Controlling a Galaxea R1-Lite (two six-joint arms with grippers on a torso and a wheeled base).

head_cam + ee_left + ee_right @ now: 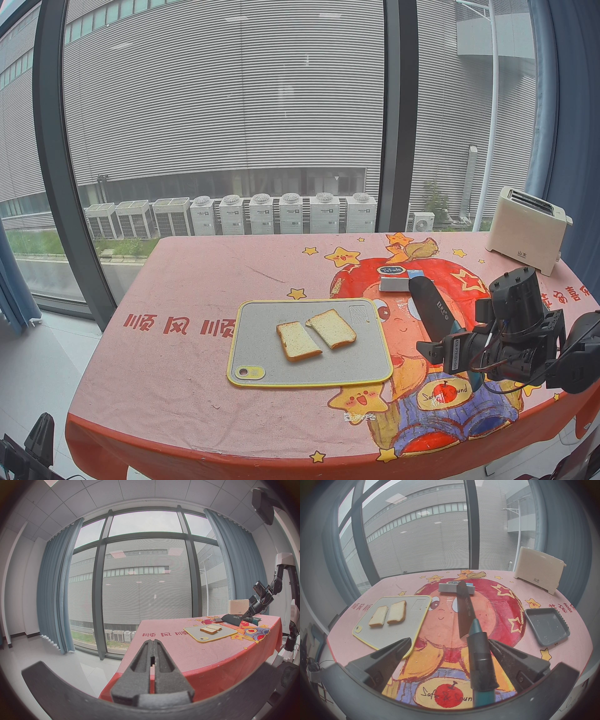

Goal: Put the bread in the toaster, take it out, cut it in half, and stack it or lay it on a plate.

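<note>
- Lying side by side on the cutting board (369, 359), just apart, the bread halves (331, 328) sit well to the robot's left of the right gripper (447, 353) in the head view. The toaster (528, 228) stands beyond those jaws, at the table's far corner.
- Left wrist view: the left gripper (153, 667) hangs off the edge of the table (175, 650), jaws pressed together on nothing. The bread lies far ahead of them.
- Right wrist view: the right jaws are spread. The handle of the knife (465, 611) lies between them, against one jaw and apart from the other, so it appears not pinched. The blade tip reaches a grey rest (447, 587) ahead. The plate (547, 625) sits near the jaws, on the side away from the bread.
- Handling, as a judgement: each half is probably light, dry and crumbly, and lies thin on a smooth board. Take hold across opposite crust edges, with gentle pressure.
</note>
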